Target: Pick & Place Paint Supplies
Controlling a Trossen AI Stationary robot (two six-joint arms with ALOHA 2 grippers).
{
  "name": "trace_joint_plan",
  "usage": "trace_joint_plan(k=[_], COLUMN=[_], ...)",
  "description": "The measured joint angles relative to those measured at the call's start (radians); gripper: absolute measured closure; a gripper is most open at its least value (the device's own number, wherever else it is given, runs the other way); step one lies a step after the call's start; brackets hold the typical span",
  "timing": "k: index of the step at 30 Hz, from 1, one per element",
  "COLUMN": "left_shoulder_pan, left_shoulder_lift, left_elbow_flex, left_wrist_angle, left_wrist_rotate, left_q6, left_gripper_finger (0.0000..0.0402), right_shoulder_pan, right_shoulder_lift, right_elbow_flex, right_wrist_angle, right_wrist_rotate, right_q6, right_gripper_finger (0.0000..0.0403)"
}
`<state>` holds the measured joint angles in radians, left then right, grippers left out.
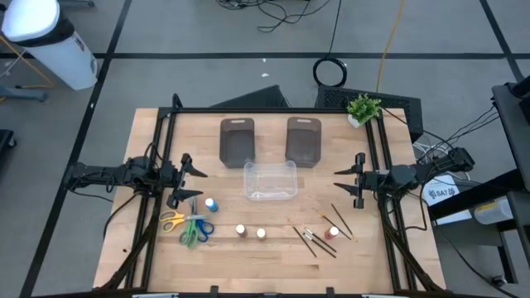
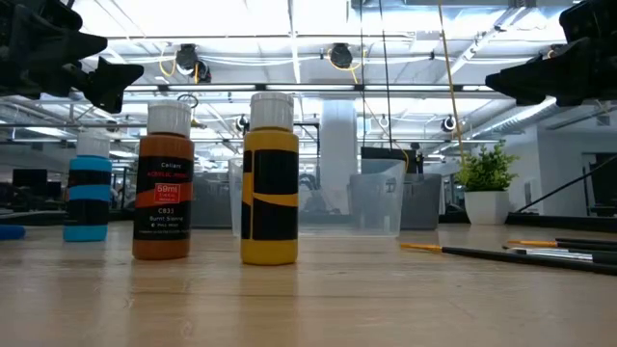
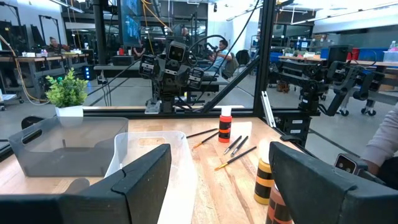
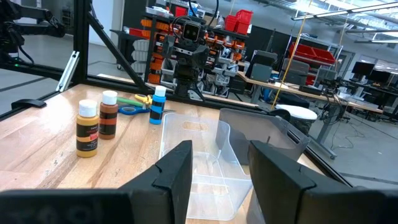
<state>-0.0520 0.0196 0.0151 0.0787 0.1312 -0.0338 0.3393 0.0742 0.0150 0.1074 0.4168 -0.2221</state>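
Paint supplies lie in a loose row along the near half of the table (image 1: 149, 248): a blue bottle (image 1: 212, 204) beside the scissors (image 1: 189, 225) toward the left; a brown bottle (image 1: 241, 231) and a yellow bottle (image 1: 261, 234) near the middle; a red-labelled bottle (image 1: 332, 233) among several thin brushes (image 1: 315, 242) toward the right; none is touched or lifted. Behind them stand a clear plastic box (image 1: 270, 180), two dark grey trays (image 1: 270, 141) and a small potted plant (image 1: 363, 108) at the far right corner. The left gripper (image 1: 187, 179) hangs above the table's left side, just beside the blue bottle, its jaws spread wide and empty; the right gripper (image 1: 351, 184) hangs above the right side, facing the box, jaws parted about halfway and likewise empty. The step in hand appears to be the start of a pick, with nothing yet collected; the next move would call for one gripper to descend over a nearby item, plausibly the left over the blue bottle, and to centre it between the fingers before closing.
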Motion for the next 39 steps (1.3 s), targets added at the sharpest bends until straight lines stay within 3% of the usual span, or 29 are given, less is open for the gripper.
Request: trace_joint_plan(k=[8,15,20,23,27,34,39], left_shoulder_pan=[0.000,-0.002,-0.002,-0.002,-0.008,-0.076,-0.155], left_shoulder_lift=[0.000,0.000,0.000,0.005,0.086,0.431,0.681], left_elbow_flex=[0.000,0.001,0.001,0.048,0.239,0.586,0.715], left_wrist_angle=[0.039,0.109,0.087,-0.045,-0.374,-0.732,-0.955], left_wrist_rotate=[0.002,0.028,0.038,0.051,-0.008,-0.054,-0.059], left_q6=[-0.029,-0.409,-0.472,-0.541,-0.508,-0.444,-0.520], left_gripper_finger=[0.0119,0.0119,0.0119,0.0119,0.0119,0.0119,0.0119], right_shoulder_pan=[0.000,0.000,0.000,0.000,0.000,0.000,0.000], right_shoulder_lift=[0.000,0.000,0.000,0.000,0.000,0.000,0.000], right_elbow_flex=[0.000,0.000,0.000,0.000,0.000,0.000,0.000], right_wrist_angle=[0.000,0.000,0.000,0.000,0.000,0.000,0.000], right_wrist_rotate=[0.000,0.000,0.000,0.000,0.000,0.000,0.000], right_q6=[0.000,0.000,0.000,0.000,0.000,0.000,0.000], right_gripper_finger=[0.0261,0.0261,0.0261,0.0261,0.0261,0.0261,0.0261])
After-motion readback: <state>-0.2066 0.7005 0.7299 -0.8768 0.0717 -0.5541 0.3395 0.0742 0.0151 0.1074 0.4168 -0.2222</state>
